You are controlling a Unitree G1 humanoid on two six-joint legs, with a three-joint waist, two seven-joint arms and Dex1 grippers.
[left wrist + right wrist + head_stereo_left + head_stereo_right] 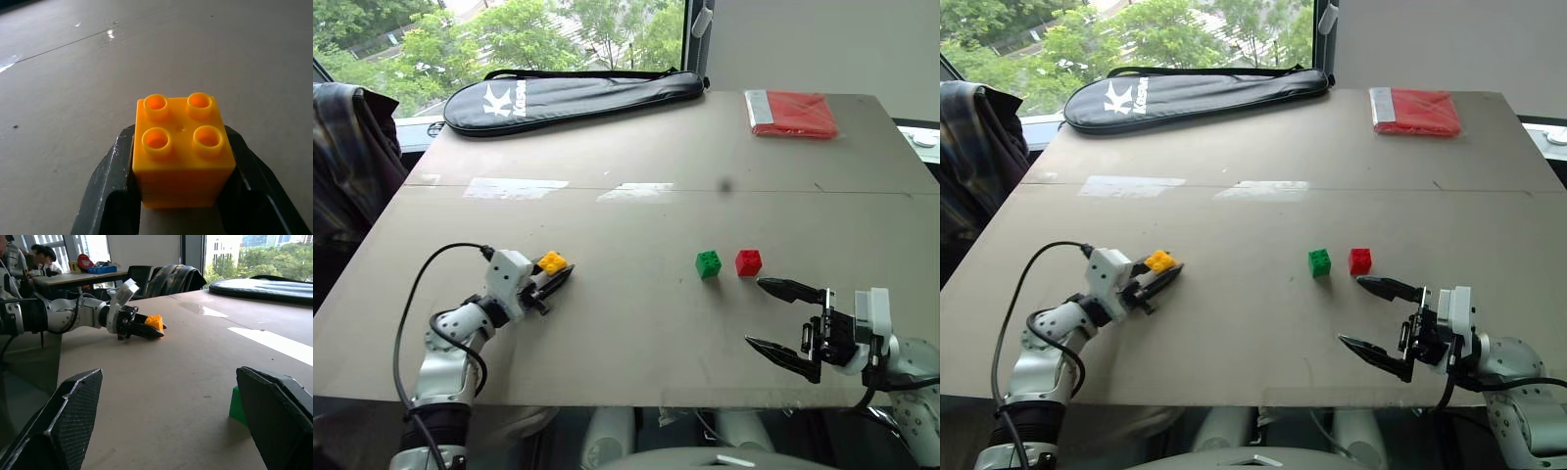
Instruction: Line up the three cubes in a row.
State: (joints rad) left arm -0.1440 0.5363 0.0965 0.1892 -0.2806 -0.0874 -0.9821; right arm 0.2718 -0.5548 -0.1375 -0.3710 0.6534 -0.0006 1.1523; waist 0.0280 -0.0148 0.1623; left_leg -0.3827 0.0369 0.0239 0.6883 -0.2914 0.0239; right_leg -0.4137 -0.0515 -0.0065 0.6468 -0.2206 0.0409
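Yellow plastic sits between the two black fingers of the left tool (554, 279): the yellow cube (552, 261), studs up, is clamped from both sides, as the left wrist view shows plainly. It is near the left front part of the grey worktop (636, 147). Whether the cube rests on the surface or is lifted just clear of it is hard to tell from these angles.

The green cube (708, 263) and the red cube (748, 261) stand side by side toward the right, close together but not touching, green on the left. Both are well apart from the yellow one.

The right tool (784, 320) hangs just in front of the red cube with its fingers spread wide and nothing between them; the upper fingertip is near the red cube without touching it.

At the far edge lie a black racket bag (573, 96) on the left and a flat red packet (793, 113) on the right.
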